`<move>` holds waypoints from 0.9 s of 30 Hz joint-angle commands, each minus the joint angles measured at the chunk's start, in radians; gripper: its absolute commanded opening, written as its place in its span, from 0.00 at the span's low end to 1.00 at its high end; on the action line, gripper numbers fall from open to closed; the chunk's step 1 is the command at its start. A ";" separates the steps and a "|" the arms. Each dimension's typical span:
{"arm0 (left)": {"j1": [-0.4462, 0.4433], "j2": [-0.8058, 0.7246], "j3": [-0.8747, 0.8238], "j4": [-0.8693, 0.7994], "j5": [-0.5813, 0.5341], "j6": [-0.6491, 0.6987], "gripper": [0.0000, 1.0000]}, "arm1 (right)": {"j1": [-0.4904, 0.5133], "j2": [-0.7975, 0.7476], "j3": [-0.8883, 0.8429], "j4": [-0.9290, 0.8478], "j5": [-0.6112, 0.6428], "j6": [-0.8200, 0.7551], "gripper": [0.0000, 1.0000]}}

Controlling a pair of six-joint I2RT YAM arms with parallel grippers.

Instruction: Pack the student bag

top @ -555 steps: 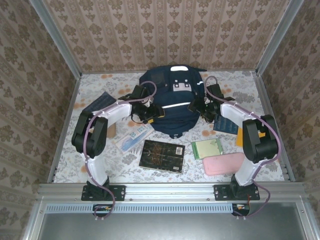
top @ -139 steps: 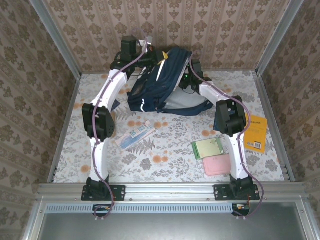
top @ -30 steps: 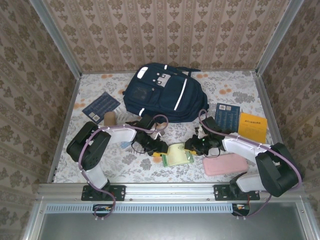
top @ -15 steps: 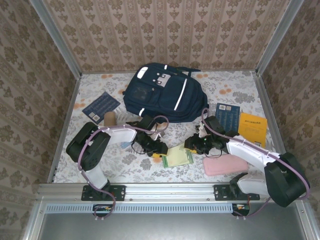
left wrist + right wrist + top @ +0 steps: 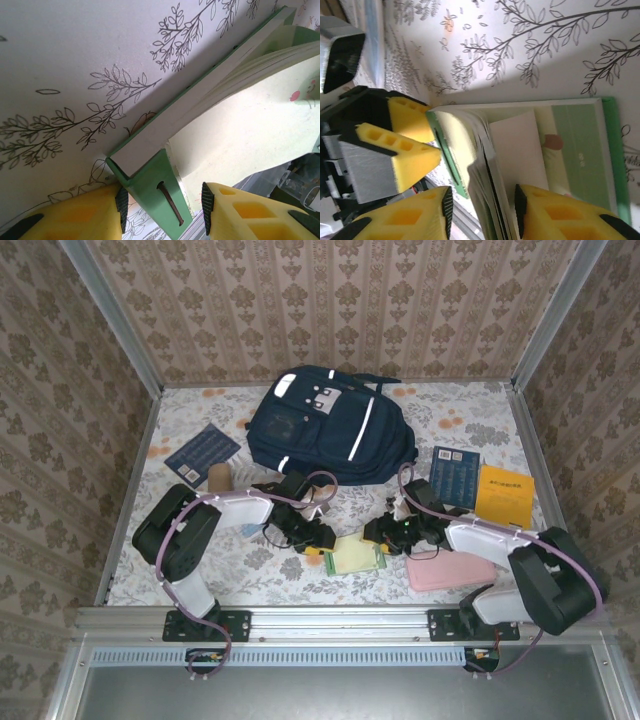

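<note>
The bag point(image 5: 330, 433) is lying flat beyond the notebook point(image 5: 352, 555), well apart from it and untouched. The notebook's left green corner is being straddled by the left gripper point(image 5: 161, 200), jaws narrow; whether it is being pinched cannot be told. The notebook's right edge, pages fanned, is being straddled by the right gripper point(image 5: 482, 200), jaws partly apart, a gap showing beside the pages.

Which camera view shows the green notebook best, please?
Right wrist: the green notebook shows its cover and fanned pages plainly. Left wrist gives one corner close up; top external shows it small, without detail.
</note>
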 commanded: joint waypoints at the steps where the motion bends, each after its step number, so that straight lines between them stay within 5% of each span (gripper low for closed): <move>1: -0.001 -0.038 0.011 -0.032 -0.005 0.020 0.45 | 0.007 0.023 -0.004 0.036 -0.012 -0.001 0.32; 8: 0.092 -0.181 -0.055 -0.081 -0.055 -0.010 0.58 | 0.006 -0.049 0.050 -0.098 0.031 -0.026 0.08; 27: 0.138 -0.039 -0.183 0.474 0.169 -0.374 0.62 | -0.032 -0.098 0.041 0.186 -0.096 0.267 0.06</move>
